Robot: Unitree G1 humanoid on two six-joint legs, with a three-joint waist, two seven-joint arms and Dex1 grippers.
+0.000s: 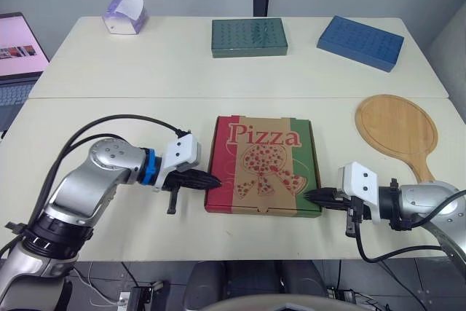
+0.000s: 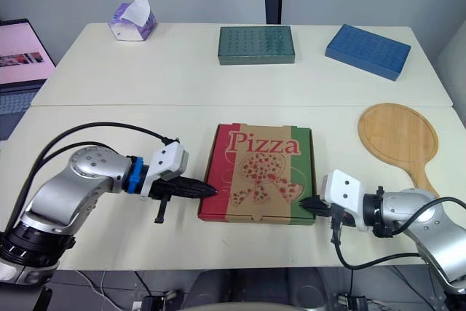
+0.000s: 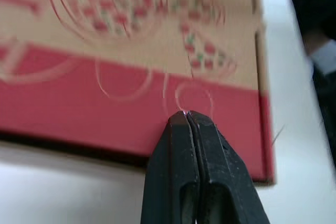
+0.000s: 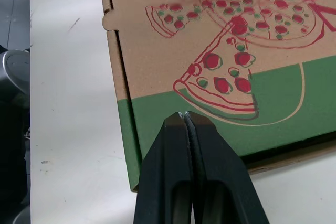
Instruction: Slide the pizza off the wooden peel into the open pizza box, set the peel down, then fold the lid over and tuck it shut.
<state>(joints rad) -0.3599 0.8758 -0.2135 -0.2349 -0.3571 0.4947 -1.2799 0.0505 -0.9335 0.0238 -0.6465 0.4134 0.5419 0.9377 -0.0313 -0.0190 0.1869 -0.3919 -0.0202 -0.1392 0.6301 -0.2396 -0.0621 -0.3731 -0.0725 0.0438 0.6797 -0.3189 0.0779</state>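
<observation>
Left gripper (image 1: 215,179) and right gripper (image 1: 307,196) each have fingers pressed together, tips at the near corners of the closed pizza box (image 1: 263,162). Right of it lies the wooden peel (image 1: 397,127). Farther back sit a green box (image 1: 249,37), a blue box (image 1: 360,42) and a tissue box (image 1: 125,16).

"Pizza" in red script on the closed pizza box (image 1: 263,165) lid, along its far edge. No other legible text on the table (image 1: 145,71).

Tan pizza box (image 1: 263,165) has red and green side bands.
</observation>
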